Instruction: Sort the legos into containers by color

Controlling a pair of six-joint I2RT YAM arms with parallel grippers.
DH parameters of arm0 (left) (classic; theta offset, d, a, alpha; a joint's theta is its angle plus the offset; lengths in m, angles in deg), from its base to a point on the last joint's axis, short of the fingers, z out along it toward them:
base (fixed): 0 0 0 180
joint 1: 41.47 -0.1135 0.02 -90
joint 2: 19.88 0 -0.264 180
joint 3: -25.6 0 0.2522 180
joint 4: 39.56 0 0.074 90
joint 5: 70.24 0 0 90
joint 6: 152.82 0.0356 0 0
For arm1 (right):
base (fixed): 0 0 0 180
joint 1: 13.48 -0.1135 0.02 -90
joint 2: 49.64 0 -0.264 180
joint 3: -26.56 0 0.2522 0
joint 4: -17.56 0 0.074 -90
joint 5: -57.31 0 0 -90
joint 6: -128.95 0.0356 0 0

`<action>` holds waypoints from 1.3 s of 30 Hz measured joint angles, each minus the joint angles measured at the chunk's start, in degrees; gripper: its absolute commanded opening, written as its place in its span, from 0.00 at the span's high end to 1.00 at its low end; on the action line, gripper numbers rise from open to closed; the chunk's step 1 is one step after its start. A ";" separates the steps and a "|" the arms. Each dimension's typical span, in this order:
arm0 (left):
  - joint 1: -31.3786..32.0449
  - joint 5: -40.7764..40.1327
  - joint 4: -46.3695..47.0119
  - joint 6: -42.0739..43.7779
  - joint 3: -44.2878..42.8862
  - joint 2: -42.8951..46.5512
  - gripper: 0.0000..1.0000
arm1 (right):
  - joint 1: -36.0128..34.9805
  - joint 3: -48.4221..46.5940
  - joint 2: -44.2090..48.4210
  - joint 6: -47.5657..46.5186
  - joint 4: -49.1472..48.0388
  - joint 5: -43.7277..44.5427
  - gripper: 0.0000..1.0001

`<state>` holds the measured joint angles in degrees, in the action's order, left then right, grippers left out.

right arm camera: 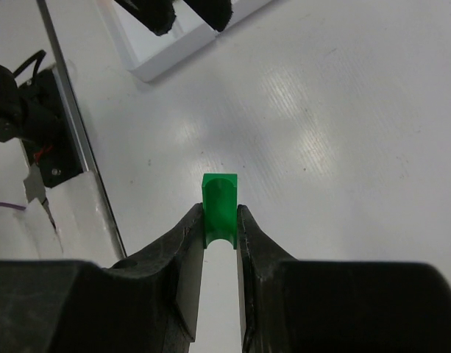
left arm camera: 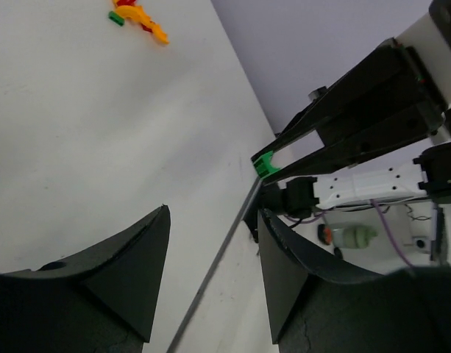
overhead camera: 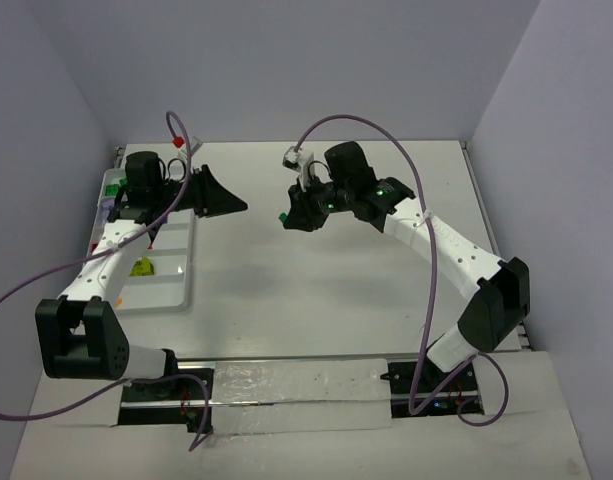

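Evidently a handoff: R tool (right arm camera: 220, 220) pinches a green brick (right arm camera: 219, 198) at its tips, above the table (overhead camera: 336, 290), facing L tool (left arm camera: 214, 213), jaws apart near the tray (overhead camera: 176, 290), prob. ready to receive it, as the tray lies on L's side.

The green brick (right arm camera: 219, 208) between the right jaws is smooth, glossy plastic. The jaws look matt black, faintly grainy. Beneath them the white worktop (right arm camera: 343, 110) shows a fine ribbed texture with soft sheen.
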<state>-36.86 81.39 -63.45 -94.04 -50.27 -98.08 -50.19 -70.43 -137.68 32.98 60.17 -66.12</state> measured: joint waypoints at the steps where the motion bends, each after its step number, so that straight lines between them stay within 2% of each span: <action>1: 0.27 0.41 1.73 -1.79 0.49 -0.50 0.40 | -0.44 0.00 -0.19 -0.43 0.18 0.88 1.00; 9: 6.00 2.08 7.61 -7.62 1.53 -2.29 0.39 | -4.03 -0.74 -1.12 -2.08 2.16 4.74 1.00; 26: 11.69 1.69 2.98 -3.92 -1.72 -6.86 0.47 | -5.91 -2.73 -1.59 -3.36 3.38 8.39 1.00; 31: 12.80 1.50 1.59 -2.34 -3.01 -7.06 0.52 | -5.92 -2.73 -1.73 -3.58 3.49 8.91 1.00; 39: 13.47 1.25 0.75 -1.23 -3.37 -7.23 0.68 | -6.27 -2.81 -2.15 -3.76 4.22 10.33 1.00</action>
<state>-23.39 82.64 -62.71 -95.28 -53.64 -105.31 -56.46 -73.24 -139.82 29.22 64.39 -55.78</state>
